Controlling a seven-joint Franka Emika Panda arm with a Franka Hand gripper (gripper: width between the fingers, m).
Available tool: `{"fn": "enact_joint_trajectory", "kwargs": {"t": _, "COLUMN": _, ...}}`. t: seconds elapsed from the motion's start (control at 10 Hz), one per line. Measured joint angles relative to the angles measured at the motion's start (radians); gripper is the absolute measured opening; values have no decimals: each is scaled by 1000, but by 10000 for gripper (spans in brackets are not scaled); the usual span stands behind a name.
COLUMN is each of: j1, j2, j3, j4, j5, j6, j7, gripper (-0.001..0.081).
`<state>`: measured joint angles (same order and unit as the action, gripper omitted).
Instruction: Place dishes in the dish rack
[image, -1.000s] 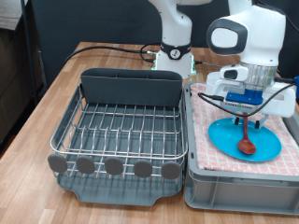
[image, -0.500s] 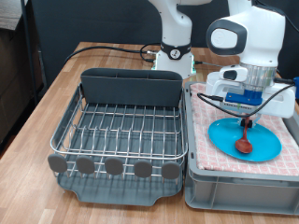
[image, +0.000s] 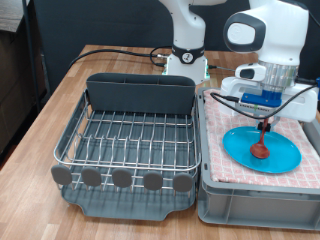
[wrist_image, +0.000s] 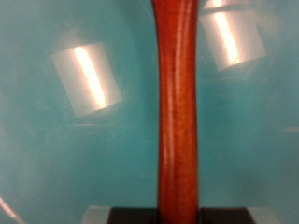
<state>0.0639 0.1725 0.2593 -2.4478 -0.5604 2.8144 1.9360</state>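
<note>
My gripper (image: 266, 118) is shut on the handle of the reddish-brown wooden spoon (image: 260, 150). The spoon hangs upright with its bowl just above the light-blue plate (image: 285, 150). The plate lies flat on the pink checked towel in the grey crate at the exterior view's right. In the wrist view the spoon handle (wrist_image: 177, 112) runs straight down the middle in front of the blue plate (wrist_image: 56, 159). The silver wire dish rack (image: 130, 135) on its dark grey tray stands at the exterior view's left with nothing in it. The white mug is out of view.
The grey crate (image: 250, 200) with the pink checked towel (image: 222, 140) sits right beside the rack. The rack's tall grey caddy (image: 140, 92) stands at its far side. The robot base (image: 185, 60) and cables lie behind on the wooden table.
My gripper has risen a little with the spoon in it. The spoon's bowl has lifted off the plate.
</note>
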Motion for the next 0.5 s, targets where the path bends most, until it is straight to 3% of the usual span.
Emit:
{"fn": "enact_joint_trajectory", "kwargs": {"t": 0.3, "j1": -22, "j2": -117, "j3": 25, "j4": -36, "j5": 249, "j6": -32, "j7": -176, "gripper": 93}}
{"fn": "enact_joint_trajectory", "kwargs": {"t": 0.5, "j1": -22, "j2": -199, "j3": 22, "j4": -61, "j5": 340, "j6": -81, "j7": -171, "gripper": 93}}
